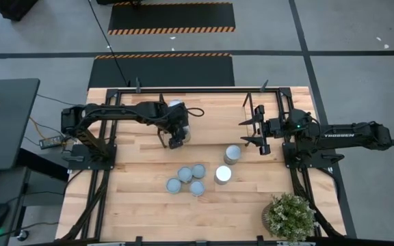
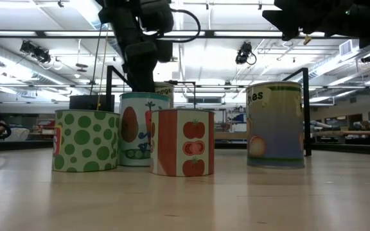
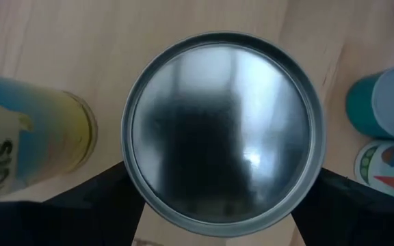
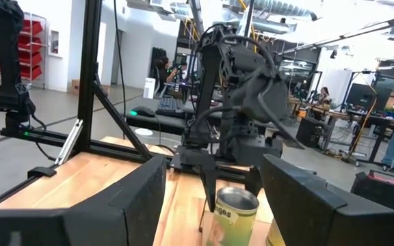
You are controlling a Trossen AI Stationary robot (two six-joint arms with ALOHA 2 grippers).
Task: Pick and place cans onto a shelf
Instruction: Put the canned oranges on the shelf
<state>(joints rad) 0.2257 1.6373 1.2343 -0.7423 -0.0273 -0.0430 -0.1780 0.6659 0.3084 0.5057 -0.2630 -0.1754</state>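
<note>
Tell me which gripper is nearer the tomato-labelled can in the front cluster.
Left. The left gripper hangs over another can behind the cluster, fairly near the red-and-white tomato-labelled can. The right gripper, open, waits farther off near the table's right side.

Bright, even light is cast from ceiling lamps (image 2: 34,51); glare is seen on the blurred can top (image 3: 221,133).

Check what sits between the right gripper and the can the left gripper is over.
Nothing: in the high view, only bare table lies between the right gripper and the can under the left gripper. The other cans sit nearer the front.
</note>
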